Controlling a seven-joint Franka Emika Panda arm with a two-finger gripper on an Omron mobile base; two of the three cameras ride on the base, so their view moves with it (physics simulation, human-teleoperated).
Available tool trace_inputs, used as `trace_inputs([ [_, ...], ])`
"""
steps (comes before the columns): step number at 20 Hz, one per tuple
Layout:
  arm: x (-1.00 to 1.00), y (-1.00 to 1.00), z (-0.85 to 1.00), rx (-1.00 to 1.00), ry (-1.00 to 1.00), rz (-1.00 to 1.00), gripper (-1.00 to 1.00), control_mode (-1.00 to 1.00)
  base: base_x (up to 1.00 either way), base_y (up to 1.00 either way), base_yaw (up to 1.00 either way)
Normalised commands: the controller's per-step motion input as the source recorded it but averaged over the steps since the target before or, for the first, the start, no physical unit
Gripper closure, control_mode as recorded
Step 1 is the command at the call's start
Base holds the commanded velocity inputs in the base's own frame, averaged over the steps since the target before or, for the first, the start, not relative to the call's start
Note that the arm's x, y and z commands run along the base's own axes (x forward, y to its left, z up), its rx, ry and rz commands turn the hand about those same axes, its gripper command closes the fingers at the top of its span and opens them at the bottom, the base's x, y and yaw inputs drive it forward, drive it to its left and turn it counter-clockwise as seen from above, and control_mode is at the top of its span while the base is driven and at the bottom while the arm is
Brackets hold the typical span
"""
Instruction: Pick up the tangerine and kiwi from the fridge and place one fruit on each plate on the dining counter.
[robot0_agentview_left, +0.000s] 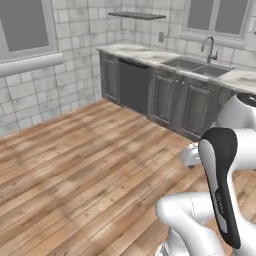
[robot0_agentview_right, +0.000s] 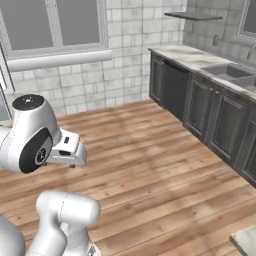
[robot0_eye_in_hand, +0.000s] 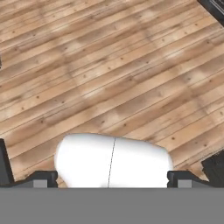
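neither fruit, the fridge nor the plates can be made out from here, so which way the tangerine or kiwi lies from the end effector cannot be told, nor their long axes. the one possible trace of the dining counter is a pale veined corner (robot0_agentview_right: 245, 239) at the bottom right edge of the right base view, low and to the robot's right; it is too small a sliver to be sure of.

what does lie ahead is bare wooden floor (robot0_agentview_left: 85, 165) running to a tiled wall, with a run of dark grey cabinets (robot0_agentview_left: 170, 97) along the far right. their marble-topped kitchen counter (robot0_agentview_left: 140, 51) carries a sink (robot0_agentview_left: 197, 66) and tap (robot0_agentview_left: 210, 47) toward its right end, and a dark dishwasher front (robot0_agentview_left: 134, 85) sits near its left end. nothing on that counter reads as a plate or fruit.

the end effector (robot0_eye_in_hand: 112, 178) hangs over the floor with its tips (robot0_eye_in_hand: 43, 178) set wide apart and nothing between them; planks show beyond. it holds neither fruit.

my judgement: the robot is in transit, and no reach can be aimed until the base turns to bring the fridge or the plates into sight. with a single arm, the only question of approach is where the base parks.
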Motion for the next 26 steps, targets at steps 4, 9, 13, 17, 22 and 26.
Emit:
trace_inputs([
  [4,0.00,0.00,0.00,0.00,0.00,0.00,-1.00,1.00,1.00,0.51,-0.16],
  [9,0.00,0.00,0.00,0.00,0.00,0.00,-1.00,1.00,1.00,0.55,-0.03],
  [13,0.00,0.00,0.00,0.00,0.00,0.00,-1.00,1.00,1.00,0.44,0.19],
  [17,0.00,0.00,0.00,0.00,0.00,0.00,-1.00,1.00,1.00,0.19,0.31],
  [22,0.00,0.00,0.00,0.00,0.00,0.00,-1.00,1.00,1.00,-0.01,0.36],
  [26,0.00,0.00,0.00,0.00,0.00,0.00,-1.00,1.00,0.67,-0.54,0.30],
])
